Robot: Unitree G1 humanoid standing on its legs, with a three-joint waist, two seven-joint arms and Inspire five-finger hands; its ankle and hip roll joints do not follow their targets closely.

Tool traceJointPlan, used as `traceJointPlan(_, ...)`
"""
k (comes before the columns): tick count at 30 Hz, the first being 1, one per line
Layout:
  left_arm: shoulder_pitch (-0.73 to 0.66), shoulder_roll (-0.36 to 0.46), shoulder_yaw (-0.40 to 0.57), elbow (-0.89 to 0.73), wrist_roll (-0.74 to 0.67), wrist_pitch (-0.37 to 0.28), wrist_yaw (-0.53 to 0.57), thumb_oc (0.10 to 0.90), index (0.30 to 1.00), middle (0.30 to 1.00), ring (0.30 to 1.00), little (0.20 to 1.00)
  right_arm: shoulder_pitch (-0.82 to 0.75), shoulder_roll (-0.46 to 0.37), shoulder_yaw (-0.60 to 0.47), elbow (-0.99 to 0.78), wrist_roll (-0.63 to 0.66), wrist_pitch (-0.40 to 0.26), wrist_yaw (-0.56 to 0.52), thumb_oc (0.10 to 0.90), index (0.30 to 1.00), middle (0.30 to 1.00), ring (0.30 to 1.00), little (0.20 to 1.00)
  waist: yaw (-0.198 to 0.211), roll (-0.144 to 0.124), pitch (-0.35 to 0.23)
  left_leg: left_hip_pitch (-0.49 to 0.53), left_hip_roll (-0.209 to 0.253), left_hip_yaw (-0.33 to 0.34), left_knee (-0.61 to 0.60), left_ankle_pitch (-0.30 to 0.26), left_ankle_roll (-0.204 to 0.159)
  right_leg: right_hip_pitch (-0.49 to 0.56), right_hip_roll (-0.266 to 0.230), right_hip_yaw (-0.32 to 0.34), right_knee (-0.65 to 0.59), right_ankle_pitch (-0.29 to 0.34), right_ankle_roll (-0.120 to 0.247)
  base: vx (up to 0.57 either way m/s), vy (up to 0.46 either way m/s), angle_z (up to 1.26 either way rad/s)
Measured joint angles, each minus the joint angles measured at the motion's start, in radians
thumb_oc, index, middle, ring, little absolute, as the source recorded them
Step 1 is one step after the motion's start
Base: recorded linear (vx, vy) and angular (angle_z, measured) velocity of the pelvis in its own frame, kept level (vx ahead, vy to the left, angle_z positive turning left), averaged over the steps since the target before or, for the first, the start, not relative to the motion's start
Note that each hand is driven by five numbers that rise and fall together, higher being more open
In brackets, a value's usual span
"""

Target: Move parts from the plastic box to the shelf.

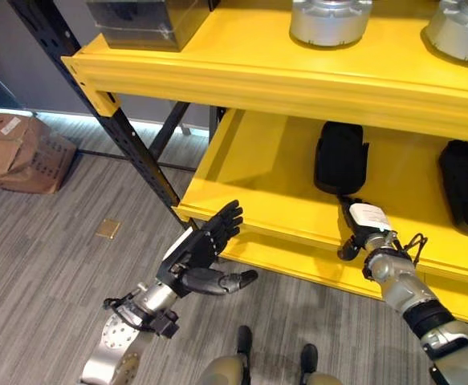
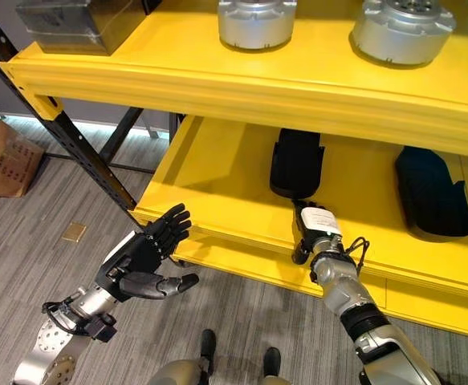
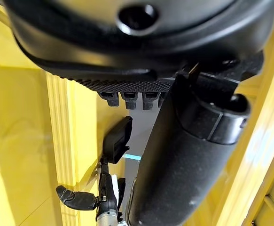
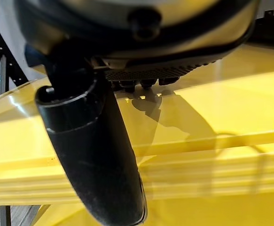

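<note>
A yellow metal shelf [image 1: 242,76] on black uprights is seen ahead, with an upper level and a lower level. On the lower level, two black moulded parts are laid well apart: one black part [image 1: 339,157] towards the middle and a second black part [image 1: 466,186] at the right. On the upper level, two round silver metal parts [image 1: 330,19] are stood side by side at the right, and a grey metal box [image 1: 145,22] is set at the left end.

The right hand [image 1: 364,231] is held over the near edge of the lower level, just near of the middle black part; its fingers are extended towards the shelf surface in the right wrist view, and nothing is held in it. Contact with the part cannot be determined.

The left hand [image 1: 204,253] is held in the air, just near of the lower level's front edge, slightly right of its left corner, with fingers straight and spread, thumb out, and nothing held.

A brown cardboard box [image 1: 18,151] is noted on the grey wood-pattern floor [image 1: 49,257] at far left.
</note>
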State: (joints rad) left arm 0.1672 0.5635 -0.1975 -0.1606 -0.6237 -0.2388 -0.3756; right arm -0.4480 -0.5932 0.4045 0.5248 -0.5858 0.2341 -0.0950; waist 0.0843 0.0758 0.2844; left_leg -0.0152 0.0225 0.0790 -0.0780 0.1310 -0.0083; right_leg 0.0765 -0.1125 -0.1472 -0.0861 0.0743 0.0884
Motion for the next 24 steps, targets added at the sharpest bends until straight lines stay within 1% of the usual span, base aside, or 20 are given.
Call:
traceJointPlan(3, 0.001, 0.000, -0.001, -0.001, 0.000, 0.000, 0.000, 0.900, 1.000, 1.000, 1.000, 1.000, 0.016, 0.000, -0.022, -0.010, 0.000, -0.001, 0.003, 0.900, 1.000, 1.000, 1.000, 1.000, -0.001, 0.000, 0.000, 0.000, 0.000, 0.000, 0.000, -0.003, -0.003, -0.001, -0.001, 0.001, 0.000, 0.000, 0.000, 0.00, 0.000, 0.00)
traceJointPlan(5, 0.008, 0.000, -0.001, -0.006, 0.000, 0.000, 0.002, 0.900, 1.000, 1.000, 1.000, 1.000, 0.088, 0.000, -0.049, -0.132, -0.001, 0.012, 0.040, 0.900, 1.000, 1.000, 1.000, 1.000, -0.005, 0.000, 0.000, -0.001, 0.000, 0.004, 0.000, -0.005, -0.001, -0.003, -0.002, 0.004, 0.000, -0.001, 0.001, -0.03, 0.020, -0.04)
traceJointPlan(7, 0.015, 0.000, -0.001, -0.009, 0.001, 0.000, 0.002, 0.900, 1.000, 1.000, 1.000, 1.000, 0.125, -0.001, -0.056, -0.178, -0.001, 0.008, 0.054, 0.900, 1.000, 1.000, 1.000, 1.000, -0.010, -0.001, 0.000, 0.000, -0.001, 0.007, 0.000, -0.006, 0.000, -0.003, -0.003, 0.006, 0.000, -0.001, 0.001, -0.02, 0.016, -0.04)
traceJointPlan(9, 0.026, -0.010, 0.004, -0.016, 0.001, -0.002, 0.003, 0.900, 1.000, 1.000, 1.000, 1.000, 0.169, 0.002, -0.073, -0.261, -0.003, 0.014, 0.078, 0.900, 1.000, 1.000, 1.000, 1.000, -0.024, -0.002, 0.002, -0.001, -0.001, 0.014, 0.000, -0.006, 0.000, -0.006, 0.000, 0.008, 0.000, -0.002, 0.003, -0.01, 0.014, -0.05)
traceJointPlan(10, 0.032, -0.015, 0.004, -0.017, 0.002, -0.002, 0.008, 0.900, 1.000, 1.000, 1.000, 1.000, 0.213, 0.002, -0.071, -0.311, -0.004, 0.008, 0.099, 0.900, 1.000, 1.000, 1.000, 1.000, -0.036, -0.006, 0.003, 0.000, -0.001, 0.019, 0.000, -0.007, 0.000, -0.007, 0.001, 0.011, 0.001, -0.003, 0.003, -0.02, 0.016, -0.11)
traceJointPlan(11, 0.044, -0.035, 0.007, -0.019, 0.002, -0.003, 0.016, 0.900, 1.000, 1.000, 1.000, 1.000, 0.273, 0.005, -0.077, -0.399, -0.007, 0.009, 0.109, 0.900, 1.000, 1.000, 1.000, 1.000, -0.044, -0.008, 0.004, 0.000, -0.001, 0.024, 0.000, -0.010, 0.000, -0.011, 0.000, 0.018, 0.001, -0.004, 0.004, -0.01, 0.006, -0.13)
traceJointPlan(15, 0.052, -0.040, 0.008, -0.020, 0.004, -0.003, 0.020, 0.900, 1.000, 1.000, 1.000, 1.000, 0.375, 0.003, -0.074, -0.539, -0.012, 0.003, 0.135, 0.900, 1.000, 1.000, 1.000, 1.000, -0.081, -0.018, 0.009, 0.000, 0.000, 0.028, 0.000, -0.012, 0.000, -0.014, 0.001, 0.028, 0.001, -0.005, 0.005, -0.01, -0.005, -0.09)
traceJointPlan(17, 0.051, -0.040, 0.010, -0.025, 0.004, -0.003, 0.024, 0.900, 1.000, 1.000, 1.000, 1.000, 0.413, -0.004, -0.073, -0.595, -0.012, 0.001, 0.151, 0.900, 1.000, 1.000, 1.000, 1.000, -0.088, -0.025, 0.012, 0.002, 0.003, 0.038, 0.000, -0.012, 0.000, -0.017, 0.003, 0.032, 0.001, -0.003, 0.004, -0.02, -0.004, -0.11)
traceJointPlan(20, 0.058, -0.039, 0.010, -0.050, 0.009, -0.006, 0.048, 0.900, 1.000, 1.000, 1.000, 1.000, 0.456, -0.025, -0.080, -0.648, 0.001, -0.009, 0.141, 0.900, 1.000, 1.000, 1.000, 1.000, -0.099, -0.033, 0.013, 0.003, 0.008, 0.052, 0.000, -0.013, -0.002, -0.024, 0.007, 0.052, 0.001, -0.001, 0.002, -0.02, 0.000, -0.14)
traceJointPlan(22, 0.065, -0.038, 0.011, -0.057, 0.009, -0.011, 0.069, 0.900, 1.000, 1.000, 1.000, 1.000, 0.462, -0.032, -0.086, -0.680, 0.001, -0.022, 0.097, 0.900, 1.000, 1.000, 1.000, 1.000, -0.109, -0.033, 0.013, 0.002, 0.008, 0.057, -0.001, -0.014, -0.002, -0.027, 0.007, 0.057, 0.001, 0.001, 0.002, -0.01, 0.003, -0.11)
traceJointPlan(24, 0.064, -0.039, 0.008, -0.059, 0.010, -0.011, 0.082, 0.900, 1.000, 1.000, 1.000, 1.000, 0.462, -0.032, -0.106, -0.692, 0.003, -0.049, 0.058, 0.900, 1.000, 1.000, 1.000, 1.000, -0.114, -0.034, 0.013, 0.002, 0.010, 0.064, -0.001, -0.017, -0.001, -0.031, 0.008, 0.060, 0.001, 0.003, 0.004, -0.01, 0.009, -0.11)
